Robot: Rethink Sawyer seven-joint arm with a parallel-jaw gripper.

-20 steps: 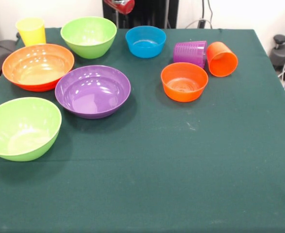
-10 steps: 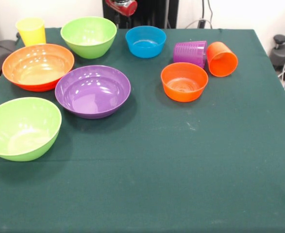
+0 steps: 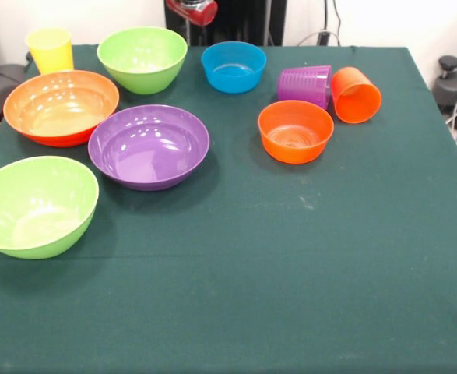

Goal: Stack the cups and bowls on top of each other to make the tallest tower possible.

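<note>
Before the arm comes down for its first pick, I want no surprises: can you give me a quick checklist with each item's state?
1. Stack started: not ok, every piece lies apart.
2. Purple bowl upright as a base: ok.
3. Yellow cup upright: ok.
4. Purple cup and orange cup upright: not ok, both on their sides.
5. Gripper state: cannot tell, only a red part shows.

Bowls (image 3: 149, 146), cups (image 3: 304, 84) - glossy plastic; tablecloth (image 3: 290, 273) - matt cloth.
</note>
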